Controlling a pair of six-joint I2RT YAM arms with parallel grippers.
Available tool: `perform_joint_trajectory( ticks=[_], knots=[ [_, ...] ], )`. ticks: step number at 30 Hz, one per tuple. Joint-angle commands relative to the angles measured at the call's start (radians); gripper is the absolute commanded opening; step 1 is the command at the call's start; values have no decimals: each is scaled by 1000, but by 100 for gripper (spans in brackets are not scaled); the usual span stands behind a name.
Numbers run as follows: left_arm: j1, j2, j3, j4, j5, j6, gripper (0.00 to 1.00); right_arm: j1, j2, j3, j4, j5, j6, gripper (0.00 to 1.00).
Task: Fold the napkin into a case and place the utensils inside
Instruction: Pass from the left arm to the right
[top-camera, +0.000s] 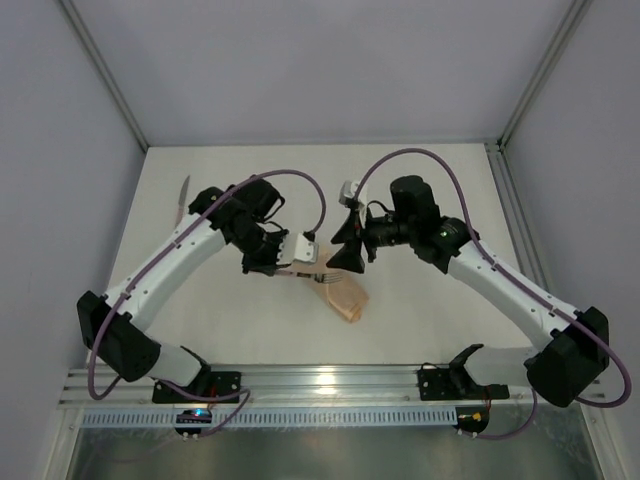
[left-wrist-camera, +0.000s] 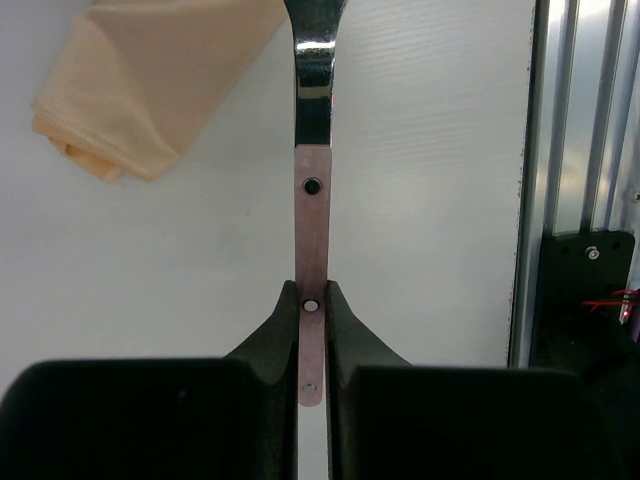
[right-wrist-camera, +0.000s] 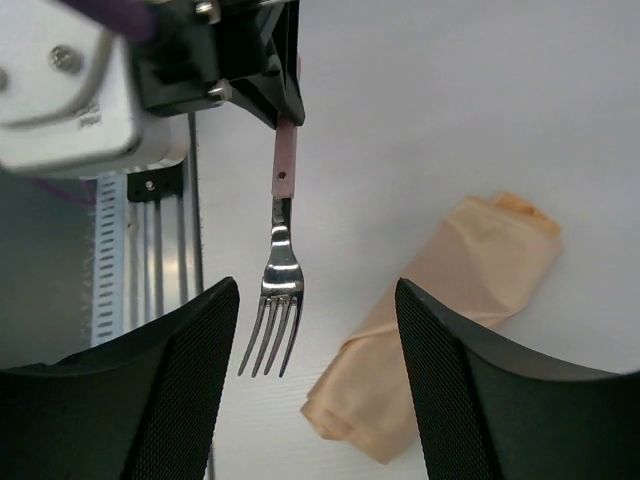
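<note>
Left pincer (left-wrist-camera: 311, 290): jaws drawn almost together, clamped on the pale pinkish handle of a fork (left-wrist-camera: 312, 60). The handle stands edge-on between the two dark fingertips, and one of its rivets sits right at the grip line. In the right wrist view the fork (right-wrist-camera: 280, 290) hangs out from that grip with its four tines pointing away from the left pincer.

Right pincer (right-wrist-camera: 315, 300): jaws wide apart, nothing between them or touching them. From its own camera the fork's tines show in the gap between the two fingers. In the overhead view the right pincer (top-camera: 350, 255) faces the left pincer (top-camera: 278, 268) near the middle of the surface (top-camera: 445, 182).

Case (right-wrist-camera: 440, 310): peach-orange cloth folded into a narrow tapered roll, lying flat on the surface. It lies below the fork's tines and apart from them. The fork is outside the case. In the overhead view the case (top-camera: 345, 297) lies just nearer the arm bases than both pincers. Which end is the open mouth cannot be told.

Knife (top-camera: 183, 197): lies on the surface near its far left edge, well apart from the case and both pincers.

Rail (top-camera: 320, 380): aluminium, running along the near edge of the surface, carrying both arm bases.
</note>
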Motion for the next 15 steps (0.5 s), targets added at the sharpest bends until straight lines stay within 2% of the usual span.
perform_joint_trajectory(
  ticks=[1, 2, 3, 4, 7, 15],
  knots=[
    [-109, -84, -43, -134, -162, 20, 0, -44, -9, 44, 91, -53, 239, 68],
    [-138, -99, -64, -109, -197, 20, 0, -77, 28, 81, 26, -53, 310, 67],
    [-163, -134, -84, -88, -229, 33, 0, -85, 67, 115, -93, -65, 316, 66],
    [-206, -151, -115, -68, -270, 43, 0, -85, 121, 147, -132, -74, 317, 66],
    [-258, -168, -123, -40, -315, 82, 0, -79, 143, 92, -99, -173, 323, 66],
    [-323, -124, -68, -31, -370, 198, 0, -15, 128, -41, -73, -214, 305, 66]
  ],
)
